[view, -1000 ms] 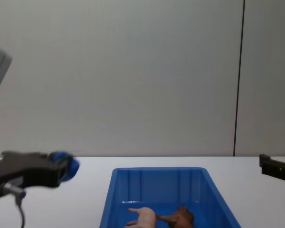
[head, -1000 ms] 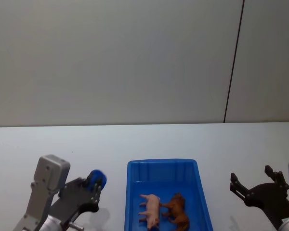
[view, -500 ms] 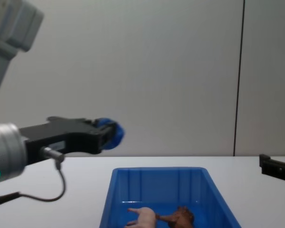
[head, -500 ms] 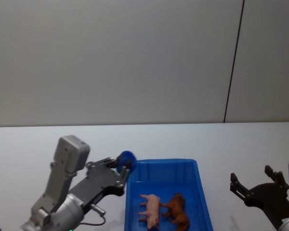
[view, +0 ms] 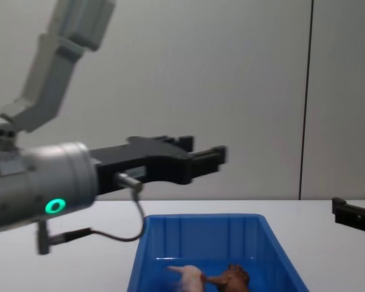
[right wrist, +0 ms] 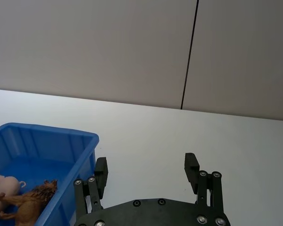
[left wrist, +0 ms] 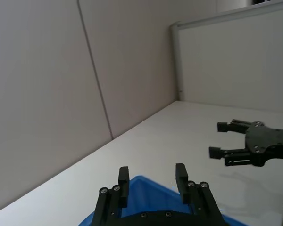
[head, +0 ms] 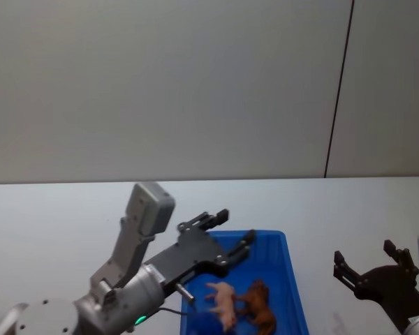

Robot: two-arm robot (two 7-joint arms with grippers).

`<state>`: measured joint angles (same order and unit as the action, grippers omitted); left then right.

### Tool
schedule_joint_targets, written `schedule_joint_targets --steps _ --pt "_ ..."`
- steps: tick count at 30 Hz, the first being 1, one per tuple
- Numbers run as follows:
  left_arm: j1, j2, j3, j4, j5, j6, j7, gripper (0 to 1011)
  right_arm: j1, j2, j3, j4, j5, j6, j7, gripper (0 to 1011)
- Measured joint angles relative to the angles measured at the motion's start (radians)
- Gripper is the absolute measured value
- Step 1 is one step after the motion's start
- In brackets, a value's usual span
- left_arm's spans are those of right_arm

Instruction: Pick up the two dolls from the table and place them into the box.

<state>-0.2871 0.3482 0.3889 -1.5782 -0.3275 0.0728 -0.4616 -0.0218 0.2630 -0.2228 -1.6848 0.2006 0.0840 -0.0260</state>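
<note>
We take this for a bare lab or test room – plain grey wall panels (head: 167, 84) with one dark seam (head: 339, 87), a white table (head: 56, 216)

Left arm: grey jointed metal limb, raised and reaching forward toward the middle, green light on its silver wrist barrel.
Left gripper (head: 228, 230): black two-fingered metal claw — fingers spread apart, nothing between them, held in the air.
Right gripper (head: 372, 269): black two-fingered metal claw at the right edge — fingers spread, empty, held low.
</note>
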Motion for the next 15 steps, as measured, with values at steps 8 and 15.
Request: schedule_joint_targets --steps 8,15 --pt "-0.048 -0.044 0.018 0.053 0.008 -0.008 -0.071 838 0.0 0.0 0.0 0.0 0.0 0.0 0.0 1001" --pt "-0.067 -0.063 0.026 0.076 0.012 -0.011 -0.099 1001 0.0 0.0 0.0 0.0 0.0 0.0 0.0 1001"
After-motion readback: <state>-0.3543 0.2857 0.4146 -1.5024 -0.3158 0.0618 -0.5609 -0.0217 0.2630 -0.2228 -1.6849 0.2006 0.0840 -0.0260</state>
